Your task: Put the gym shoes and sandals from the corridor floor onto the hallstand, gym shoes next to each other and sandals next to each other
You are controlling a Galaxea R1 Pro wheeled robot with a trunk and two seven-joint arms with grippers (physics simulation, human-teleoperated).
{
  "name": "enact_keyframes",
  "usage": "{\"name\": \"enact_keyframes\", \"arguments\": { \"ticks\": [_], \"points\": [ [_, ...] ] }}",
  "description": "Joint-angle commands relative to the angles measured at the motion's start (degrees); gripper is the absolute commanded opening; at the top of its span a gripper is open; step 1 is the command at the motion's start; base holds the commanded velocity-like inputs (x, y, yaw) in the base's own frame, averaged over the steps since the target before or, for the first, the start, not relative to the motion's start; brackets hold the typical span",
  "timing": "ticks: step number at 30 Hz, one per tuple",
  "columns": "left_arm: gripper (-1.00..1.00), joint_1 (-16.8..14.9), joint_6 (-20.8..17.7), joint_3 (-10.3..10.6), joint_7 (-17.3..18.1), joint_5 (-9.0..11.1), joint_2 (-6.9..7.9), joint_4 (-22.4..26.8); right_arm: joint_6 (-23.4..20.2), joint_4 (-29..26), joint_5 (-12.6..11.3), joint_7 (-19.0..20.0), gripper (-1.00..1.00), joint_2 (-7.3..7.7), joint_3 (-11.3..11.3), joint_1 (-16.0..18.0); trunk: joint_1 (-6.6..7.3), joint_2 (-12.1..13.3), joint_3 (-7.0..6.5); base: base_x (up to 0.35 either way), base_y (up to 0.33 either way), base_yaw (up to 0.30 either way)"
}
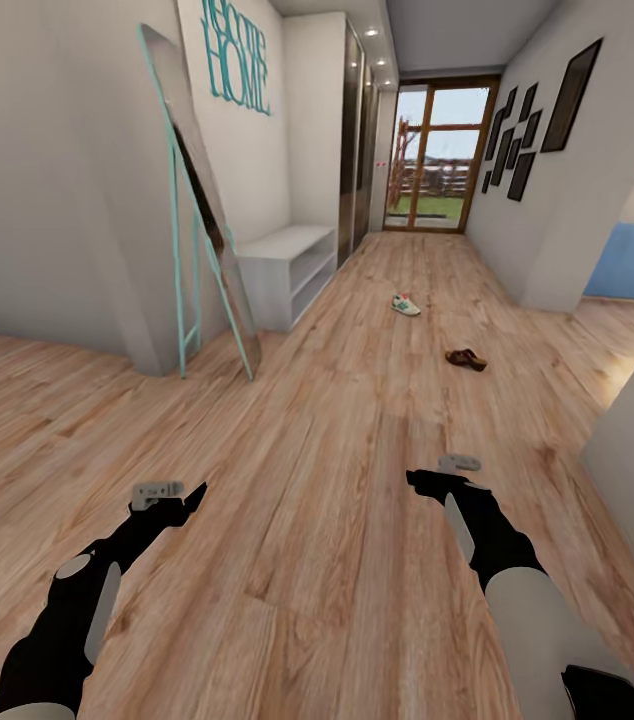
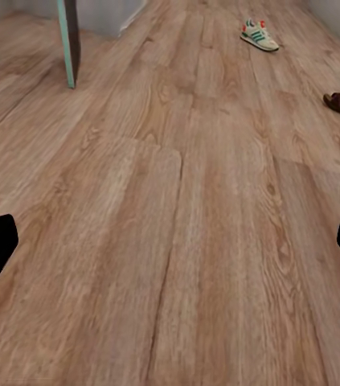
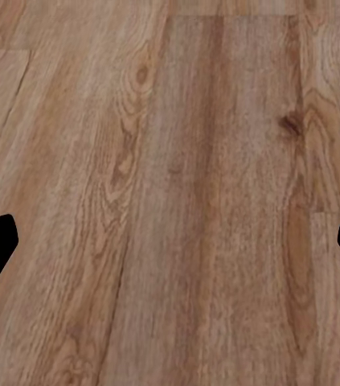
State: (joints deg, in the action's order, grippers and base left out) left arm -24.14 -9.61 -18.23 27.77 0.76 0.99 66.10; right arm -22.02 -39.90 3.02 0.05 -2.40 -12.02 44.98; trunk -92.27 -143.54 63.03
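Down a bright corridor, one gym shoe (image 1: 406,305) and one sandal (image 1: 466,359) lie well apart on the wood-plank floor (image 1: 337,560), far ahead of the robot; left end effector (image 1: 162,494) and right end effector (image 1: 452,470) hang spread wide, empty; best to roll close and square up before reaching; a white shelf unit (image 1: 287,270) stands at the left wall.
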Motion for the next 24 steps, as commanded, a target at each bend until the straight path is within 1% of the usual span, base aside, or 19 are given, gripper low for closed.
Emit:
{"name": "enact_keyframes", "arguments": {
  "ticks": [1, 24],
  "points": [
    [1.00, 0.0, -0.5, -0.1, 0.4, 0.1, -0.02, 0.1, -0.3, -0.1, 0.3, 0.0, 1.00, -0.06, -0.2, 0.0, -0.02, 0.0, 0.06, 0.342, -0.162, 0.000],
    [1.00, 0.0, -0.5, -0.1, 0.4, 0.2, -0.03, 0.1, -0.3, -0.1, 0.2, 0.0, 1.00, -0.06, -0.2, 0.0, -0.02, 0.0, 0.06, 0.342, -0.162, 0.000]
  ]
}}
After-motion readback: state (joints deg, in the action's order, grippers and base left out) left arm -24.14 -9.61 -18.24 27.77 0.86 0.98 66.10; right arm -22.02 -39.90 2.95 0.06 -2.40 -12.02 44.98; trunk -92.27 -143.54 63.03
